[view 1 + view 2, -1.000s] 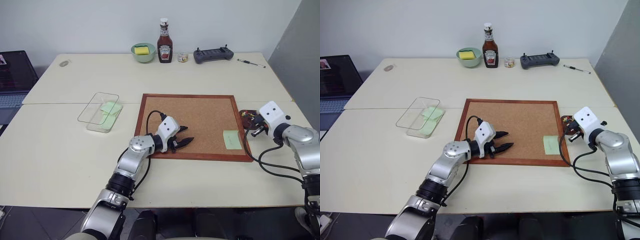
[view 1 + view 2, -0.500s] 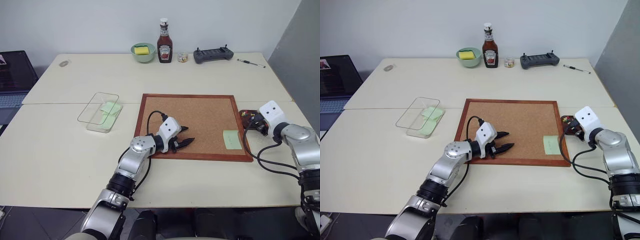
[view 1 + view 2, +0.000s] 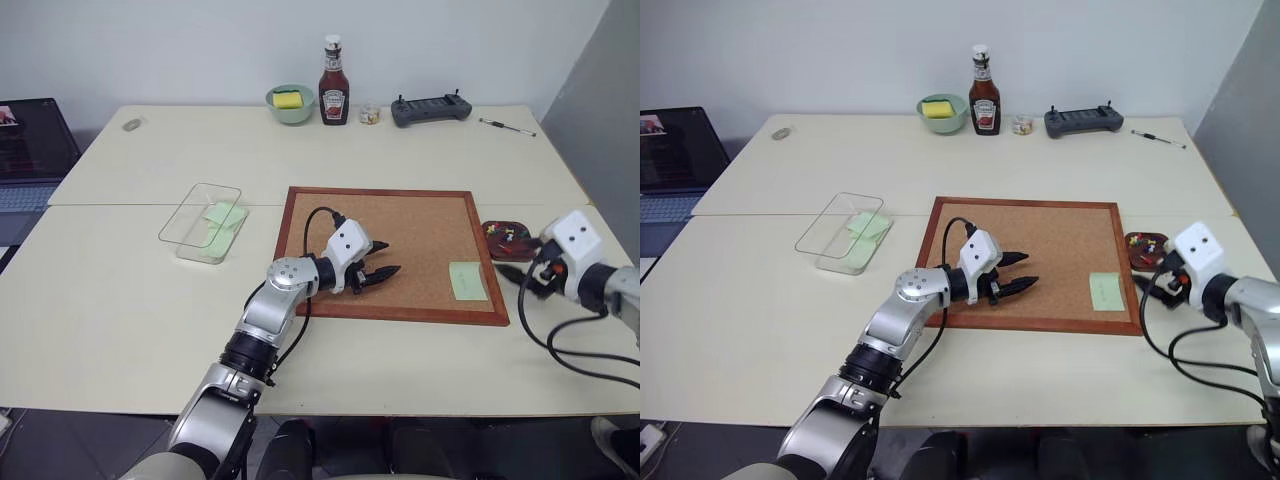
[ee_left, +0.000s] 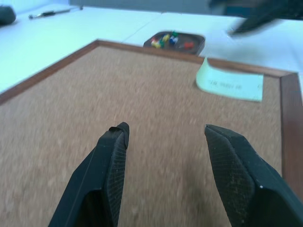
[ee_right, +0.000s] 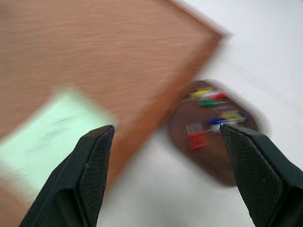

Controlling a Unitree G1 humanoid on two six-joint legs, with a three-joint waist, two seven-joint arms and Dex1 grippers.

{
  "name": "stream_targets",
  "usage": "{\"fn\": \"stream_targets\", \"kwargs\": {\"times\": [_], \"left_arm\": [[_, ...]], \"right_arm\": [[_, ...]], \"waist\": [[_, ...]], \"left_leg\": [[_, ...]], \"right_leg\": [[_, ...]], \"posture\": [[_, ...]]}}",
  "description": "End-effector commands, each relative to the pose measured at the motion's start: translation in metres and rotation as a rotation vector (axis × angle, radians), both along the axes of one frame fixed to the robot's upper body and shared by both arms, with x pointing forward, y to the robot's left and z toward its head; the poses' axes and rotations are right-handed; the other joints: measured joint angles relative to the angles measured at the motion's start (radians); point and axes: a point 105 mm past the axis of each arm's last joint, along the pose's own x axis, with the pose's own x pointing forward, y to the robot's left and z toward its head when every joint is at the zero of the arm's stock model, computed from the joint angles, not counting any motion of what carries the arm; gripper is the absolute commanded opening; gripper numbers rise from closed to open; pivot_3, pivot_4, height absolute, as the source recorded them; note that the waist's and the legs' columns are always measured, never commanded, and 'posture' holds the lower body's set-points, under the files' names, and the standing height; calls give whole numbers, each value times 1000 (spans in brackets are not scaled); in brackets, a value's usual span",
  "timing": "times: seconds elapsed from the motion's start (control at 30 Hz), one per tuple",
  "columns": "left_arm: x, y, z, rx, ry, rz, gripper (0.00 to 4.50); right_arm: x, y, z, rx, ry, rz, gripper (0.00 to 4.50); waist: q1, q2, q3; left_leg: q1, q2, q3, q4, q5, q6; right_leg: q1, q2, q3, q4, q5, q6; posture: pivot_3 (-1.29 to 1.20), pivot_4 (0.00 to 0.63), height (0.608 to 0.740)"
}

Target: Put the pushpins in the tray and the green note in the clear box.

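Item, green note (image 3: 467, 280): thin, limp paper flat on corkboard (image 3: 400, 225), best pinched at a lifted edge; left gripper (image 3: 385, 273) and right gripper (image 5: 165, 137) both open, empty.

Rough cork board (image 3: 400, 240) w/ glossy wood frame.

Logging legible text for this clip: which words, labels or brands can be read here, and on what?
Ketchup bottle: it carries a label, too small to read.
Green note on the corkboard: faint marks, too blurred to read.
Laptop screen: nothing readable.
Nothing else shows text.
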Motion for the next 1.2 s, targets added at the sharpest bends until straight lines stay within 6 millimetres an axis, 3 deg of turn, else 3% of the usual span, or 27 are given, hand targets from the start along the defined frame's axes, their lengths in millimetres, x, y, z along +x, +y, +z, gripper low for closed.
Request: {"fn": "stream_targets", "kwargs": {"times": [0.03, 0.2, 0.5, 0.73, 1.2], "left_arm": [[-4, -15, 10, -8, 6, -89, 2704], [0, -30, 3, 34, 52, -148, 2704], [18, -61, 5, 16, 182, -152, 2704], [15, -81, 7, 46, 165, -207, 2704], [4, -107, -9, 110, 140, -209, 2704]], "right_arm": [[-22, 21, 8, 55, 58, 95, 3780], [-35, 38, 3, 93, 90, 127, 3780], [-45, 42, 2, 99, 96, 99, 3780], [-52, 36, 4, 90, 85, 43, 3780], [-59, 34, 8, 88, 57, -1, 3780]], "waist": [[-6, -2, 1], [-6, -4, 2], [0, -11, 6], [-2, -11, 7], [-1, -12, 7]], "left_leg": [[0, 0, 0, 0, 0, 0], [1, 0, 1, 1, 0, 0], [-1, 0, 0, 1, 0, 0], [-3, 0, -1, 0, 0, 0], [-3, 0, -1, 0, 0, 0]], "right_leg": [[0, 0, 0, 0, 0, 0], [0, 0, 0, 1, 0, 0], [-1, 0, -1, 0, 0, 0], [-2, 0, -1, 0, 0, 0], [-2, 0, -1, 0, 0, 0]], "posture": [[0, 150, 740], [0, 150, 740], [0, 150, 740], [0, 150, 740], [0, 150, 740]]}}
